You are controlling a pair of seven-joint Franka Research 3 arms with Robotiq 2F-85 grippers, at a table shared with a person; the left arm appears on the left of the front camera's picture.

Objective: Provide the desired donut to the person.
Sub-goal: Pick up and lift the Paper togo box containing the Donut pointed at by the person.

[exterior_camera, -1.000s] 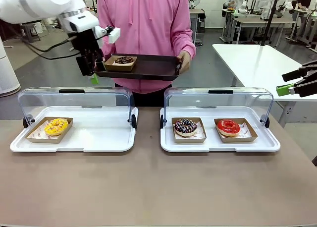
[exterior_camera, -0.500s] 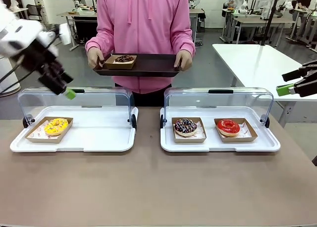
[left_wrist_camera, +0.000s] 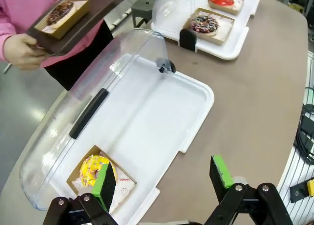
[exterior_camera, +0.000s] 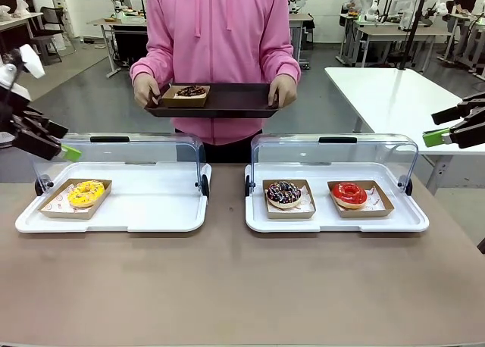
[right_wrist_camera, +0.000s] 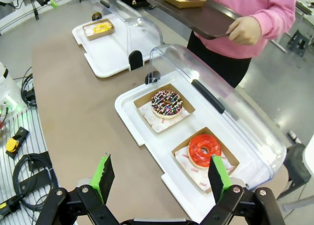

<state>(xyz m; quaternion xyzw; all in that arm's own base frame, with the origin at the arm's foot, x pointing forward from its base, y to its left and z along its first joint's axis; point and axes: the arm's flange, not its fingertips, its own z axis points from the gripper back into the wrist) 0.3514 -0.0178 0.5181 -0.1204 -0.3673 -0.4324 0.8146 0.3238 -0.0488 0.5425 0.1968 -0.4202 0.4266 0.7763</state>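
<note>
The dark-frosted donut (exterior_camera: 189,92), probably chocolate, already sits on the dark rectangular plastic tray (exterior_camera: 239,103) the pink-hooded person (exterior_camera: 220,29) holds. My left fingers (left_wrist_camera: 104,182) and right fingers (right_wrist_camera: 104,176) hang spread, empty; delivery looks done.

I have the front camera on our side of the table (exterior_camera: 242,286), facing the person (exterior_camera: 220,29) across it. My left wrist camera looks steeply down, close over the left tray (left_wrist_camera: 162,114); the right wrist camera hangs over the right tray (right_wrist_camera: 130,118). All 3 views share both trays.
</note>
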